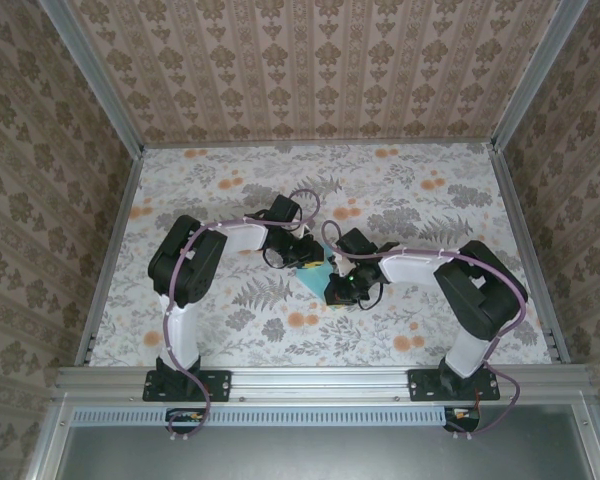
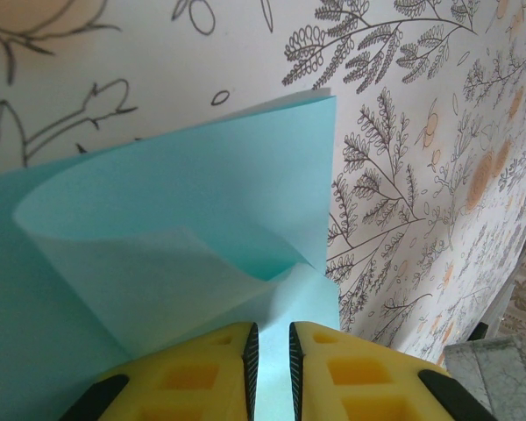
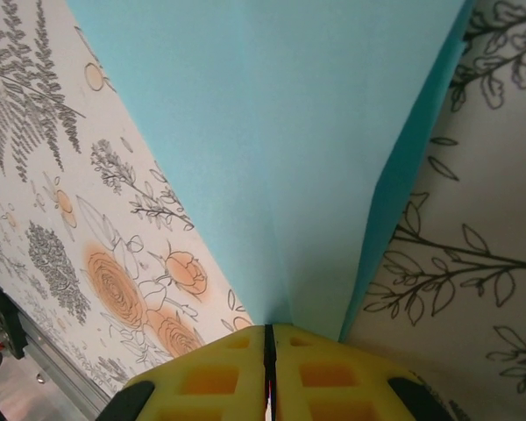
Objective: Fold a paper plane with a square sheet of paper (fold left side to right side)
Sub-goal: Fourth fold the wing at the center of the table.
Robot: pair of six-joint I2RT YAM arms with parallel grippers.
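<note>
The square sheet of paper [image 1: 316, 272] is light blue and lies partly folded between both grippers at the middle of the floral table [image 1: 410, 190]. In the left wrist view the paper [image 2: 202, 202] has one flap curled up and over, arching toward the yellow fingers [image 2: 202, 368]. My left gripper [image 2: 270, 326] sits low over it, jaws a narrow gap apart, blue paper showing through the gap. In the right wrist view the paper [image 3: 272, 132] rises in a creased slope that runs into my right gripper [image 3: 270, 329], whose jaws are slightly open at its near edge.
Both arms bend inward and nearly touch over the paper, left gripper [image 1: 302, 252] and right gripper [image 1: 340, 288] close together. A metal rail [image 1: 320, 382] runs along the near table edge. Patterned walls and metal posts [image 1: 110, 250] enclose the table.
</note>
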